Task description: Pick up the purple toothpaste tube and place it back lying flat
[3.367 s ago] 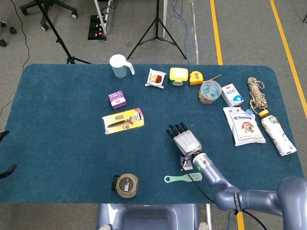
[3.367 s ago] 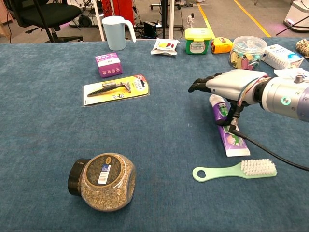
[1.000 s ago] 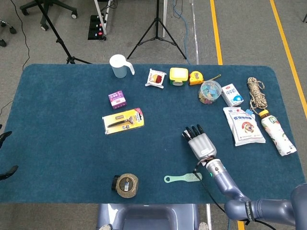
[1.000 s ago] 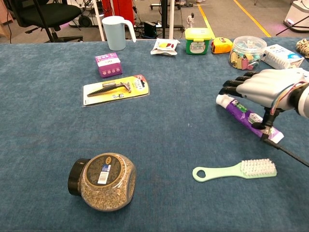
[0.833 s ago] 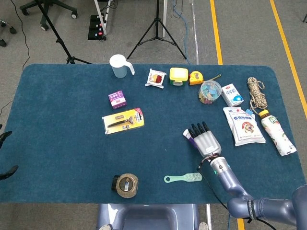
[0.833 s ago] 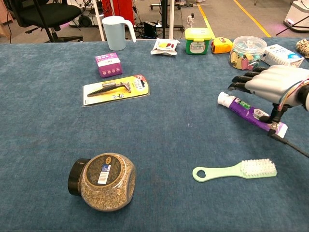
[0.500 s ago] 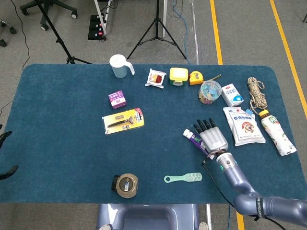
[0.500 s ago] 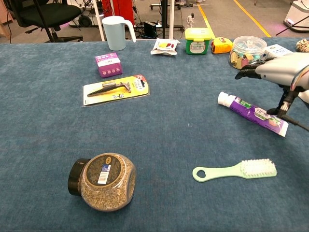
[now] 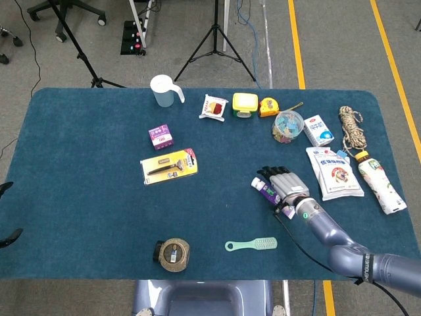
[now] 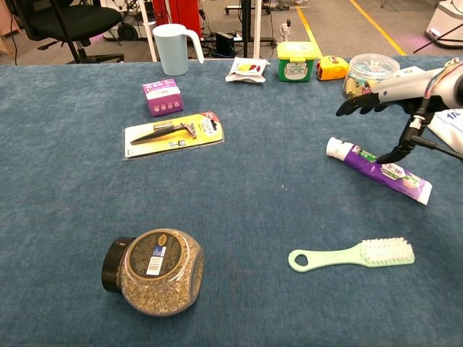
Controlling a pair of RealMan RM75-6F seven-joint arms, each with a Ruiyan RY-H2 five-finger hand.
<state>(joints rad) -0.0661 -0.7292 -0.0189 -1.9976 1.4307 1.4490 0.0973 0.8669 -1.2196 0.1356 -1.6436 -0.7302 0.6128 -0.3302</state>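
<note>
Well inside the blue cloth's edges, right hand [image 10: 405, 90] spread, empty, above flat purple toothpaste tube [image 10: 380, 170].

Toothpaste tube flat on the table, right hand above it

The toothpaste tube [image 10: 378, 170] lies behind the brush [image 10: 353, 254], right of the razor pack [image 10: 173, 132]; the right hand [image 10: 394, 90] hovers over it.

The table [image 10: 65, 217] wears matt, napped blue cloth. The purple toothpaste tube [image 10: 380, 170] looks glossy plastic, the right hand [image 10: 394, 90] smooth silvery metal, and the green brush [image 10: 352, 254] matt plastic.
</note>
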